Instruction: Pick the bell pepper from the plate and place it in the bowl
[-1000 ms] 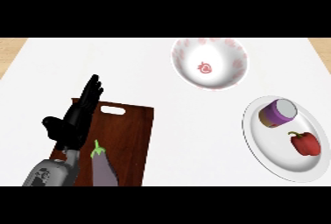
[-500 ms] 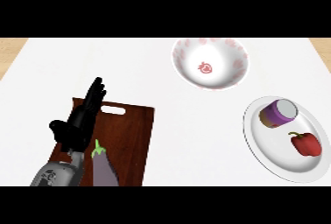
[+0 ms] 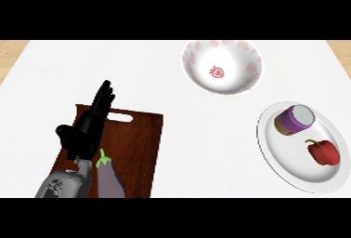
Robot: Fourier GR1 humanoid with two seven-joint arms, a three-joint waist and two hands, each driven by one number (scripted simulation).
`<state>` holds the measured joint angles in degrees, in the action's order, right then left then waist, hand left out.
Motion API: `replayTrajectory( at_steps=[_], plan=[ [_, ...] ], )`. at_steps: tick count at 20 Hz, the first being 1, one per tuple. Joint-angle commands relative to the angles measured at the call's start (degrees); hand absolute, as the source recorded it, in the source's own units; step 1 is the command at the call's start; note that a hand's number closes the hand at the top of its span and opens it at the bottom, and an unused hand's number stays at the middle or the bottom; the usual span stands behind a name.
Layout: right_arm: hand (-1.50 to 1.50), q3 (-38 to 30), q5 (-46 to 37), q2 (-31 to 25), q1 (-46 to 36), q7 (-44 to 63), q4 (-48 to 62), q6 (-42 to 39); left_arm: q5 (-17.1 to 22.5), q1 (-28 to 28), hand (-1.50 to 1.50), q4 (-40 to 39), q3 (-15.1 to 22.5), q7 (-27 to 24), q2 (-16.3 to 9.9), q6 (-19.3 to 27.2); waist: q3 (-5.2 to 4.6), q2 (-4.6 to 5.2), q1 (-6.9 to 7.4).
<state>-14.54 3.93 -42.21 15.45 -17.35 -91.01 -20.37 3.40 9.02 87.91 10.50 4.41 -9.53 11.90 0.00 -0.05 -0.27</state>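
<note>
One hand (image 3: 87,128) shows in the head view, the robot's left, coming up from the lower edge with its fingers straight and close together, pointing up and a little right, holding nothing. Compared with half a second ago it has hardly shifted: the fingertips sit at much the same spot near the upper left corner of the dark wooden cutting board (image 3: 137,148), and the thumb juts out to the left as before. The right hand does not show at all.

Just below the hand, beside the grey forearm, an eggplant (image 3: 109,179) lies on the board, its green stem near the wrist. Well apart to the hand's right, across bare white counter (image 3: 41,79), stands the white plate (image 3: 295,169). On it rests the red bell pepper (image 3: 323,152), unmoved since the earlier pictures, with a grey-lidded purple jar (image 3: 295,119) just above it. Up and to the right of the fingertips sits the white bowl (image 3: 223,67) with pink markings round its wall and a small red figure at its bottom. No writing can be read on the jar or the bowl.
</note>
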Motion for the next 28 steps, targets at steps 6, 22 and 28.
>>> replayTrajectory(
  at_steps=[6, 22, 28],
  plan=[
    [-1.5, -2.7, -2.3, 7.2, -1.9, -2.7, 3.1, -5.1, -1.8, 1.0, 0.0, 3.1, -1.9, 4.2, 1.3, -0.9, 0.01, 0.0, 0.12],
    [-1.5, -4.1, -10.0, 13.0, -13.4, -3.2, 17.6, -8.0, -3.5, 2.7, 0.0, -2.9, -5.9, 0.8, 3.5, -5.3, 0.01, 0.08, 0.28],
    [-1.5, -2.2, -19.6, 14.7, -14.4, -4.6, 19.5, 0.7, -5.2, -2.6, 0.0, 2.8, -3.7, 0.8, 5.6, -3.7, 0.03, 0.05, 0.52]
  ],
)
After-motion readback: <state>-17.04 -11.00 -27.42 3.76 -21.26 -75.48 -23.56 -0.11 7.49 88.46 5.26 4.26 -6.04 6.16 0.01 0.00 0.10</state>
